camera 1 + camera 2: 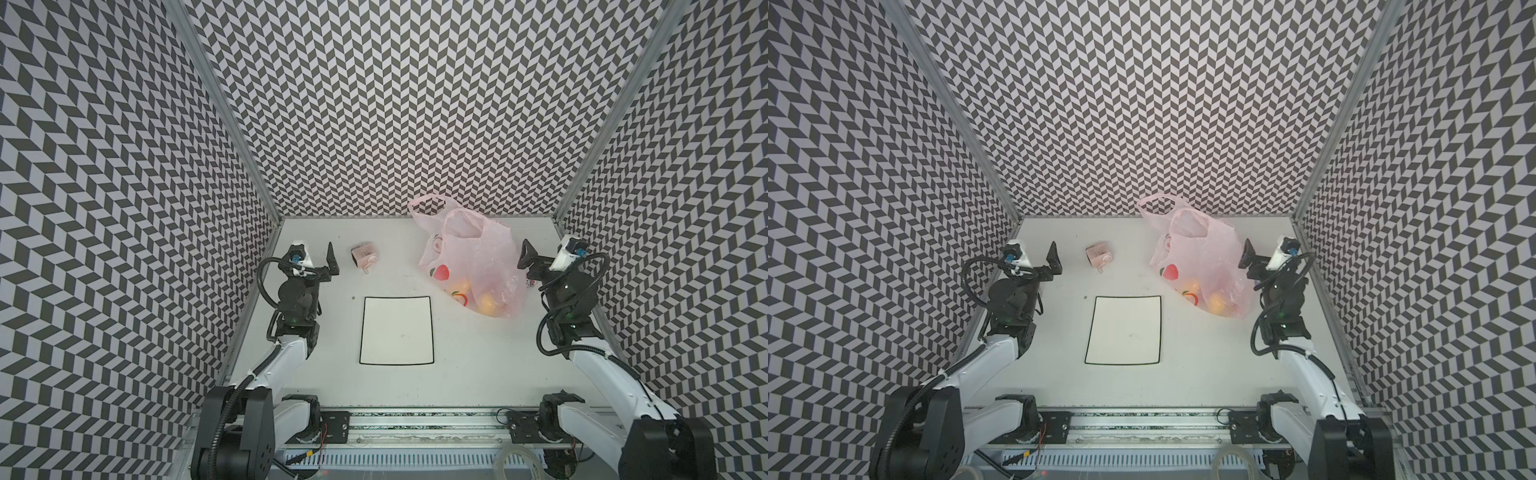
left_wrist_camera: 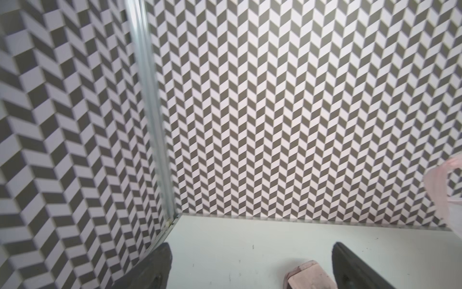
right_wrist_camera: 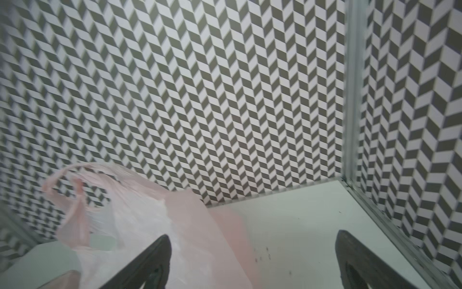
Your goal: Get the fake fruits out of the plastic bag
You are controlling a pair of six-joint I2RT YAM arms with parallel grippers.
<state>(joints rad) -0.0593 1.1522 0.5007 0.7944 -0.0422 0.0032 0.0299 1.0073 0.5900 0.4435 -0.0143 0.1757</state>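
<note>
Bag (image 1: 478, 253) lies lengthwise, handles (image 1: 428, 206) toward back wall (image 1: 395, 124), fruits (image 1: 488, 305) at near end; left tool (image 2: 250, 250) and right tool (image 3: 253, 237) spread.

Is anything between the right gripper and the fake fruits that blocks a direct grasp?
Yes. The fake fruits lie inside the plastic bag, at its near end, so its thin film covers them on the side facing the right gripper, whose jaws stand open beside the bag. The handle loops are at the far end.
</note>
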